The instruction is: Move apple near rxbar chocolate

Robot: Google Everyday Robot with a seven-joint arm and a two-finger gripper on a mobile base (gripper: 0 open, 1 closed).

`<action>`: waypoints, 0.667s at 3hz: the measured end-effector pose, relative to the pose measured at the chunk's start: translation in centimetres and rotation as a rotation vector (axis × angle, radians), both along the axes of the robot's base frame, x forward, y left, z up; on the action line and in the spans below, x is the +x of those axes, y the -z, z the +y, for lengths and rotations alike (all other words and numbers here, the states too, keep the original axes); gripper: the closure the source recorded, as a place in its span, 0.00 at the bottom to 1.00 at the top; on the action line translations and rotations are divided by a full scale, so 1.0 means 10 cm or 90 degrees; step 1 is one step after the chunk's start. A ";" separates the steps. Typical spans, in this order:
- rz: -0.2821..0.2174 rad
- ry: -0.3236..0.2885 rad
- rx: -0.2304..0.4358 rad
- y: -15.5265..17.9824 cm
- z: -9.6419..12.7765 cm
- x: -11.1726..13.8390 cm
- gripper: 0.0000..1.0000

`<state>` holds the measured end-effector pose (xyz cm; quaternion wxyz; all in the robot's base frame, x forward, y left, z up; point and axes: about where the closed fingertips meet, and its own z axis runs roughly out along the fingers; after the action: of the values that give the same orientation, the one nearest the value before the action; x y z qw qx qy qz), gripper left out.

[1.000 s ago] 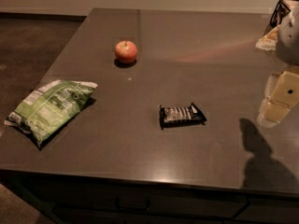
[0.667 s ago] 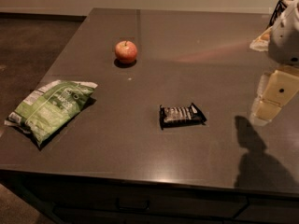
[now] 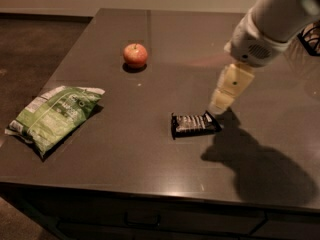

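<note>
Since the apple [image 3: 135,55] sits alone at about 11 o'clock on the dark table [image 3: 150,174], well apart from the rxbar chocolate [image 3: 192,124] lying flat near the middle, the step in hand is most likely the reach for the fruit. The gripper [image 3: 218,105] hangs at the bar's 2 o'clock, its tip just beside the wrapper's right crimped end. Whether it is spread or closed I cannot tell. To do this well, it should travel toward 10 o'clock high enough to clear the bar, then descend straight over the apple and close across its widest part, because a round fruit may roll from a glancing touch. The green chip bag [image 3: 55,114] at 9 o'clock lies off that path. Compared with a second ago, the gripper has swung in from the 3 o'clock edge toward the centre, and its shadow [image 3: 255,169] has spread with it. The apple, bar and bag have not shifted.
</note>
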<state>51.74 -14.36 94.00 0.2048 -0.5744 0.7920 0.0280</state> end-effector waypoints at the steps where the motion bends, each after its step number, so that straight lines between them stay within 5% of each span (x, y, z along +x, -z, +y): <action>1: -0.029 0.040 0.059 0.15 0.47 0.49 0.00; 2: -0.063 0.066 0.124 0.20 0.99 0.93 0.00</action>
<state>61.07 -4.43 92.02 0.2993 -0.5110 0.8031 0.0658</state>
